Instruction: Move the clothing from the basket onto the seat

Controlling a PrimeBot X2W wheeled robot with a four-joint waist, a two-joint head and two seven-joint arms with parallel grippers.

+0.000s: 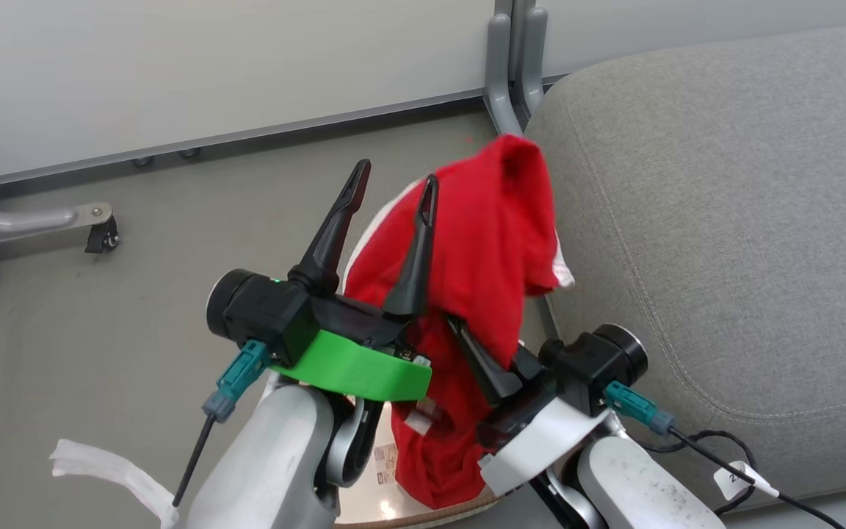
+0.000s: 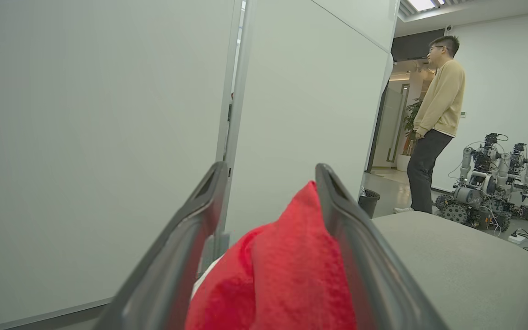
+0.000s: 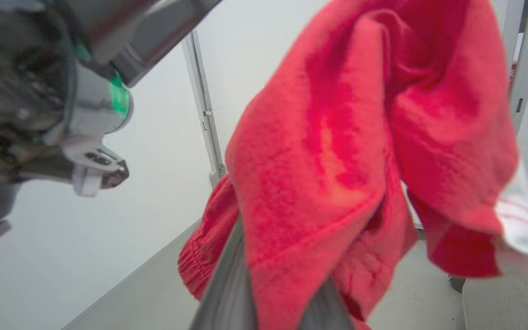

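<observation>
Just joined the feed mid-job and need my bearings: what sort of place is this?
Probably a robotics lab or office test area: pale partition panels, other wheeled robots parked in the background, and a grey upholstered seat set up as a work spot.

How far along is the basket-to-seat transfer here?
Done: clothing raised over the basket. In hand: right gripper shut on it; left gripper, jaws open around a fold. Left: laying it on the seat, whose visible part bears no clothing.

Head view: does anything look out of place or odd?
The clothing hangs bunched over the right gripper beside the seat, not lying on it. The left gripper stands open with a fold between its fingers.
</observation>
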